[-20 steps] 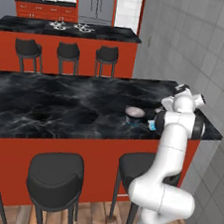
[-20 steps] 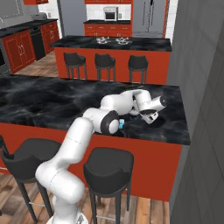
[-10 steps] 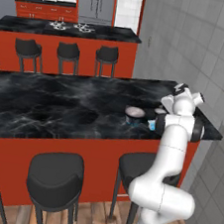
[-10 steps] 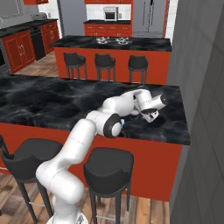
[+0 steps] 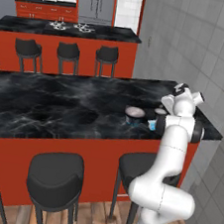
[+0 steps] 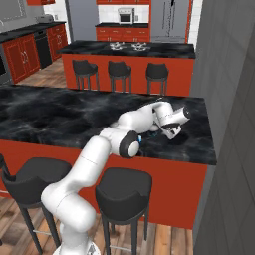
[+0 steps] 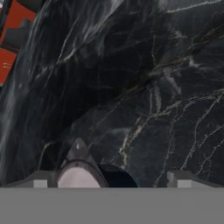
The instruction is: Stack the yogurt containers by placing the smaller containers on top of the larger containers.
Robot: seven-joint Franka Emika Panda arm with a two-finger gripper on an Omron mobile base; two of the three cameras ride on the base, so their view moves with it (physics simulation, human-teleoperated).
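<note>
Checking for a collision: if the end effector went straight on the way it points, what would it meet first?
Probably the black marble countertop; the small dark cup with a pale top lies at the edge between the fingers, depth unclear.

The white Franka arm with dark joints (image 5: 170,156) reaches forward, its two-finger gripper (image 7: 109,179) spread wide, holding nothing.

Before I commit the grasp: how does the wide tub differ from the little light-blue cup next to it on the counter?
In the left base view, the wide tub is clearly broader than the light-blue cup. The wide tub has a pale pinkish lid over a dark body; the light-blue cup is light blue all over. The wide tub sits farther from the arm; the light-blue cup is right beside it. Both stand upright on the black counter, unstacked.
</note>
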